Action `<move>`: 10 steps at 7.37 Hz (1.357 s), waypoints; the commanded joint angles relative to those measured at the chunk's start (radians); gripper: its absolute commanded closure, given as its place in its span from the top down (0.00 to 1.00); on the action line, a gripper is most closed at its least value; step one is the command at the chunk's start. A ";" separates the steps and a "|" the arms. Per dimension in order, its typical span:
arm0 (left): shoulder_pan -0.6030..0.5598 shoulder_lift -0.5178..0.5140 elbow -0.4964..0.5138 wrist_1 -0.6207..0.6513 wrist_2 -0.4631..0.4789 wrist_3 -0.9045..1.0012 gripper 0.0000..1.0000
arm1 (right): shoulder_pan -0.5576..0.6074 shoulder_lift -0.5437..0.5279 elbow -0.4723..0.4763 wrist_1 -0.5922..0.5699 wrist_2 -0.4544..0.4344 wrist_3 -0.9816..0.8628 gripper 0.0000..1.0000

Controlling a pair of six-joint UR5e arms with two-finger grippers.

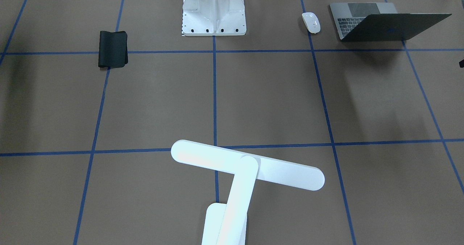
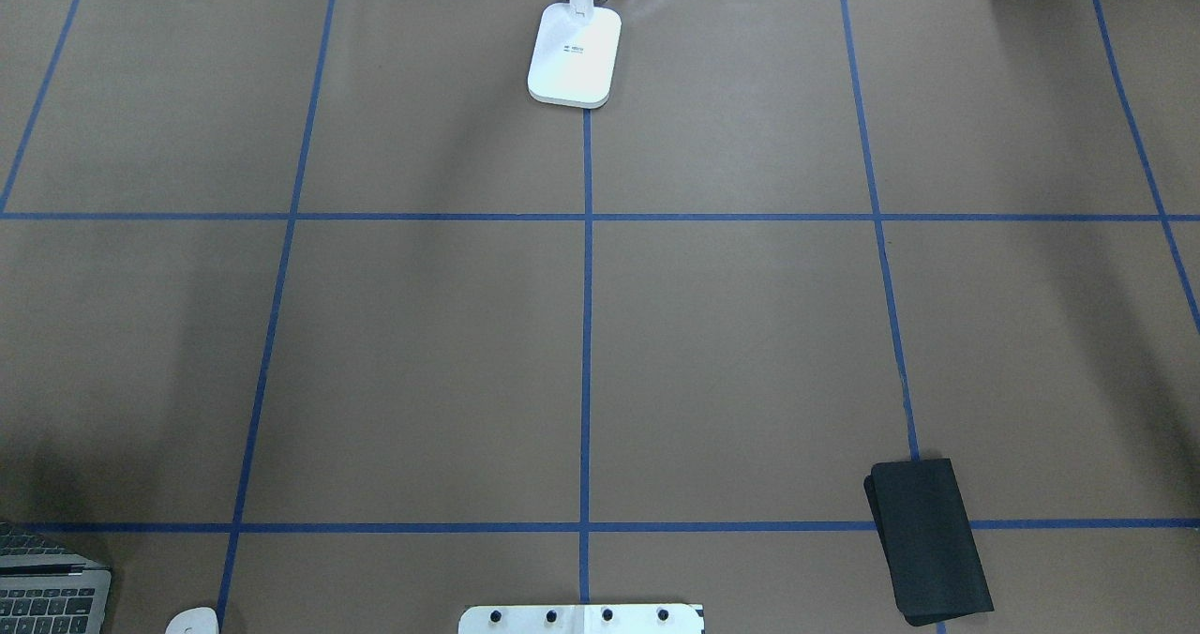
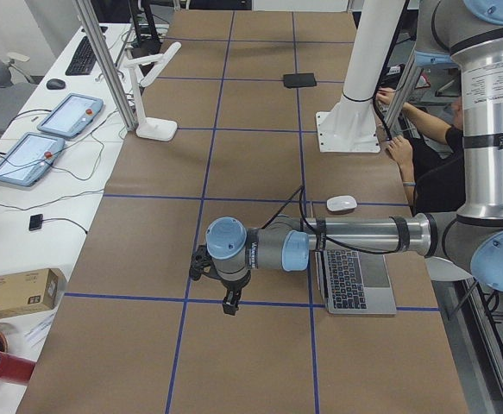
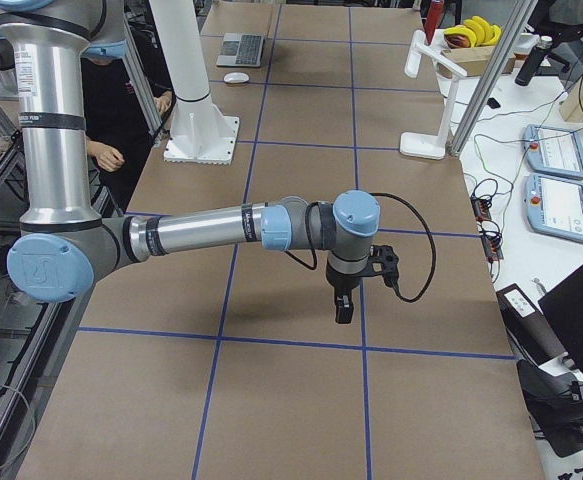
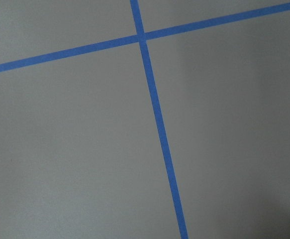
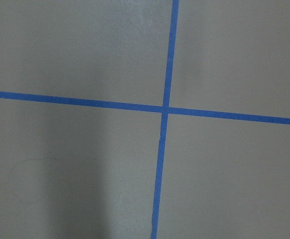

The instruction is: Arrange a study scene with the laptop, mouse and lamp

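Judging from how things lay, we took the scene to be only partly set. The laptop (image 1: 395,25) stood open at the table's near corner on the robot's left, its keyboard facing the robot. It was slim grey metal with black keys, a wide trackpad and a dark lid tilted back. The lamp (image 1: 246,165) stood upright well apart from it, at the middle of the far edge. It was all white, with a flat straight arm rising from a small base and a long rounded bar head set crosswise over the table. We judged that bringing it near the laptop was the main work left. The mouse (image 1: 311,22), small, white, glossy and low, lay just beside the laptop on its right, not touching it, which looked about right for use. A black pad (image 1: 113,49) lay far off on the robot's right. The left gripper (image 3: 231,308) and right gripper (image 4: 343,312) hung over bare taped table. We could not tell how their jaws stood, since only the side views showed them.
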 commanded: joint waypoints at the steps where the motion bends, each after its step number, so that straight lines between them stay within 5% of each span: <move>1: 0.000 0.000 -0.004 0.000 0.000 0.000 1.00 | -0.001 0.005 -0.003 0.000 0.010 0.000 1.00; 5: 0.002 0.023 -0.117 0.006 -0.058 -0.008 1.00 | -0.116 0.008 0.113 0.006 0.073 0.000 1.00; 10: 0.024 0.135 -0.289 -0.023 -0.057 0.211 1.00 | -0.232 -0.219 0.358 0.018 0.069 -0.018 1.00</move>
